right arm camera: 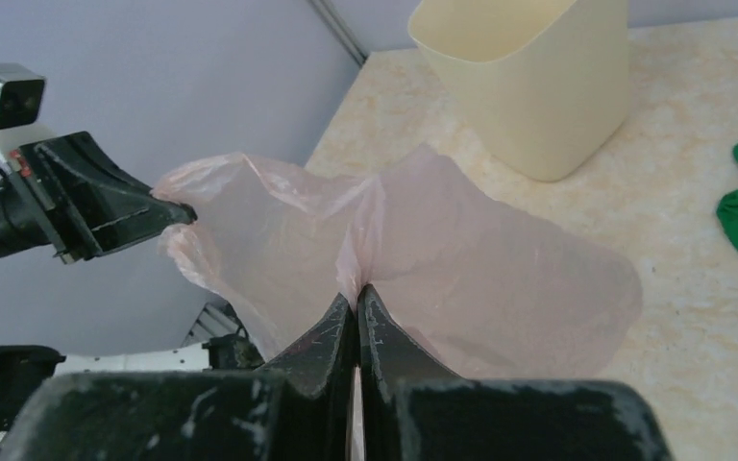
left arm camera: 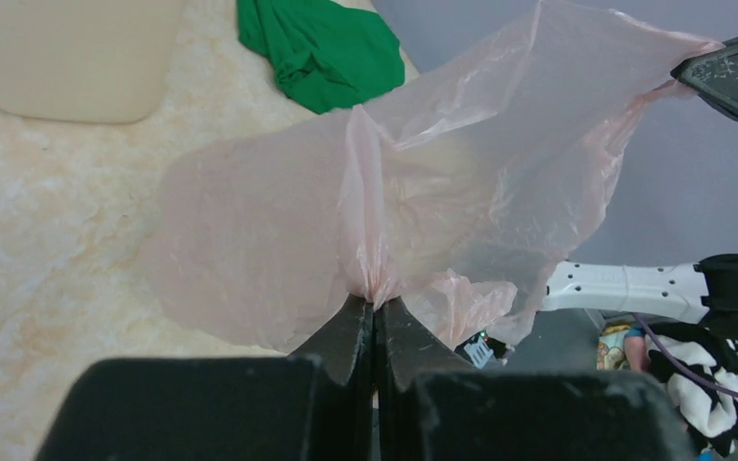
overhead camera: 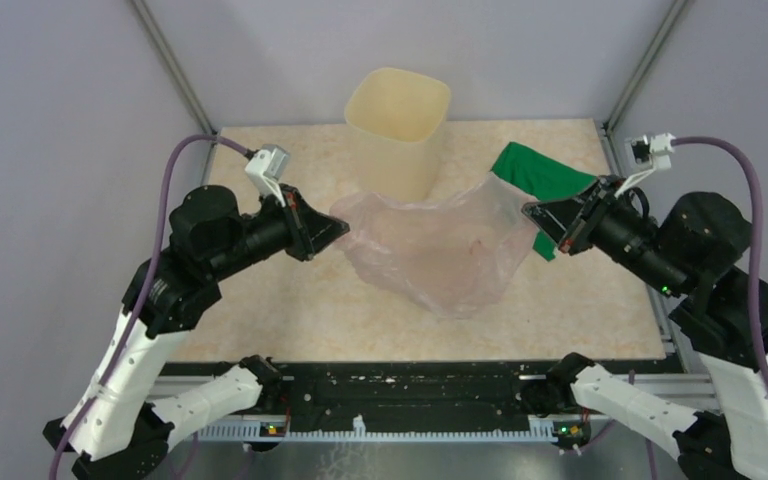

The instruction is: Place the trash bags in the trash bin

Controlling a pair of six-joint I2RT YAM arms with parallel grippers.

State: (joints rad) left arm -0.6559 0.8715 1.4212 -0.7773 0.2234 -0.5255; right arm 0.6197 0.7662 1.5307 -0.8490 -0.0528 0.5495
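Observation:
A pale-pink translucent trash bag (overhead camera: 440,250) hangs stretched between my two grippers above the table. My left gripper (overhead camera: 342,228) is shut on the bag's left edge, the film bunched at its tips (left arm camera: 375,300). On the right, my right gripper (overhead camera: 528,211) is shut on the opposite edge (right arm camera: 356,290). The bag (left arm camera: 461,182) (right arm camera: 461,279) sags open between them, its lower part drooping toward the table. The cream-beige trash bin (overhead camera: 398,128) stands upright just behind the bag, mouth up; it also shows as the bin (right arm camera: 528,82) and the bin (left arm camera: 67,58).
A green cloth (overhead camera: 542,178) lies on the table (overhead camera: 290,310) at the back right, partly behind the bag and close to my right gripper. Grey walls and metal posts enclose the table on three sides.

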